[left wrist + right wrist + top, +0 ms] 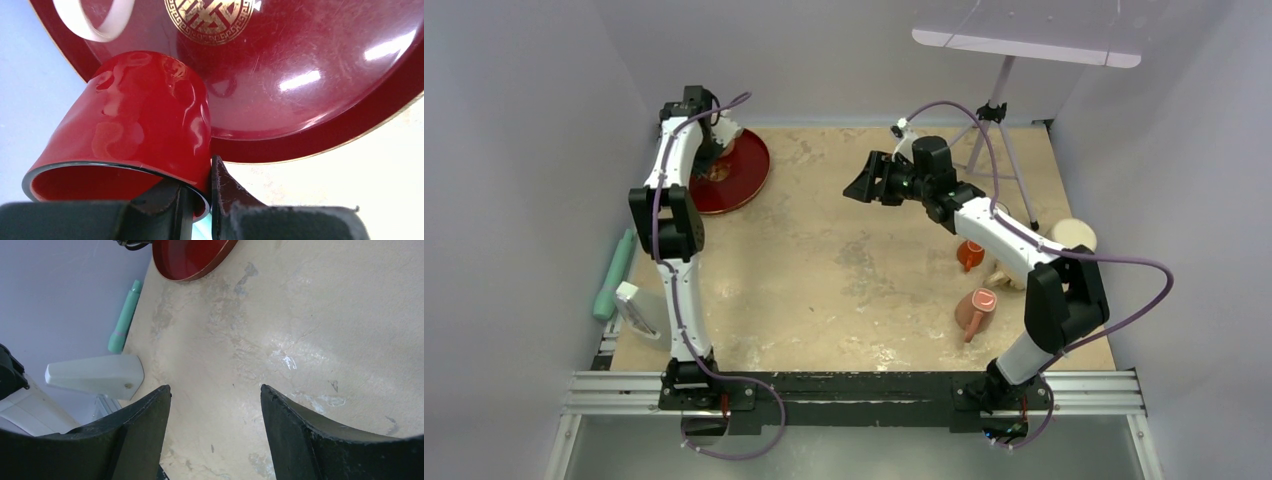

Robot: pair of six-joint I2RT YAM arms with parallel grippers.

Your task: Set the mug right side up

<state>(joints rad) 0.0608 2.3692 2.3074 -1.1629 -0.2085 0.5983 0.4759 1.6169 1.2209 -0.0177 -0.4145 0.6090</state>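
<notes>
Turning looks to be the step in hand. The left hand (197,186) pinches the rim of the glossy red mug (135,115), 1 finger inside and 1 outside. The mug sits lower left in the wrist view, tilted over the red plate (325,135), its mouth toward the camera. The next move probably calls for rolling the wrist until the mouth faces up. The right hand (215,405) is spread and empty above the counter (300,315).

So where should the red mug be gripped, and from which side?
Probably the rim wall, one of the jaws inside the mouth and one outside, as the left gripper pinches it. The red mug is tilted at the edge of the red plate, mouth facing the wrist, so come from that open side.
</notes>
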